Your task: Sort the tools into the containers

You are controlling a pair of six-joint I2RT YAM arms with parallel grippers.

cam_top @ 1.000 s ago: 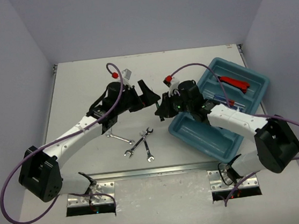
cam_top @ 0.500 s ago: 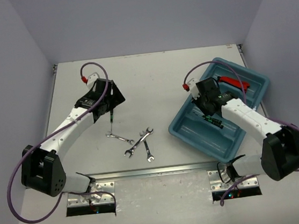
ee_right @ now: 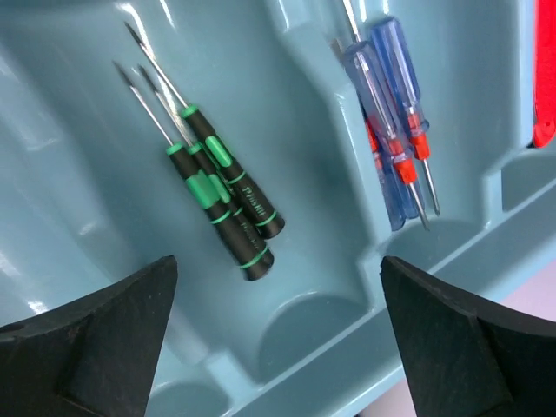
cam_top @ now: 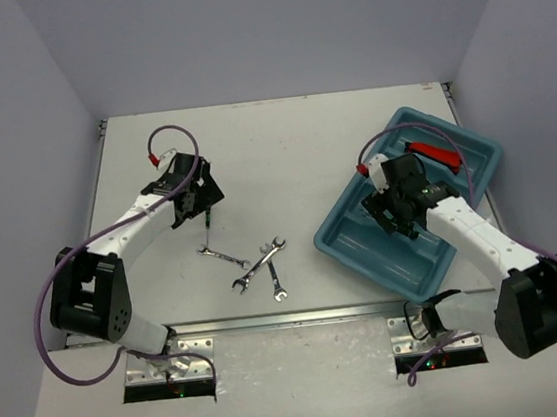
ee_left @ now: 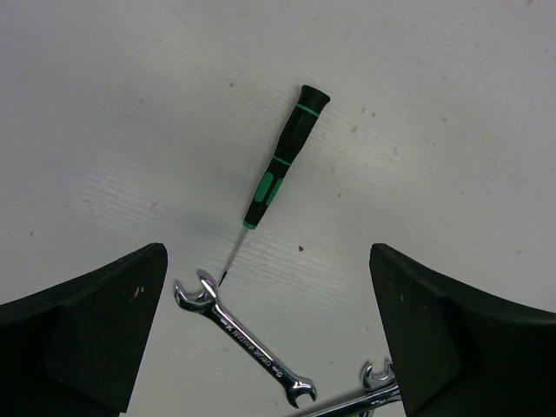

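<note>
A black-and-green screwdriver (ee_left: 282, 161) lies on the table, its tip by a silver wrench (ee_left: 246, 339). My left gripper (ee_left: 268, 287) hangs open above them, holding nothing. In the top view this gripper (cam_top: 202, 202) is at the left, with three wrenches (cam_top: 257, 266) nearer the front. The teal tray (cam_top: 377, 258) sits at the right. My right gripper (ee_right: 278, 278) is open over it, empty. Three black-and-green screwdrivers (ee_right: 228, 208) lie in one compartment and blue-handled screwdrivers (ee_right: 391, 113) in the adjacent one. A red-handled tool (cam_top: 435, 154) rests in the far compartment.
The tray lies at an angle close to the right wall. Purple cables (cam_top: 175, 135) loop above both arms. The arms' bases and metal mounting plates (cam_top: 166, 367) line the near edge.
My right arm swung from the table's middle over the tray and its jaws opened. My left arm moved from the middle to the left, above the loose screwdriver.
</note>
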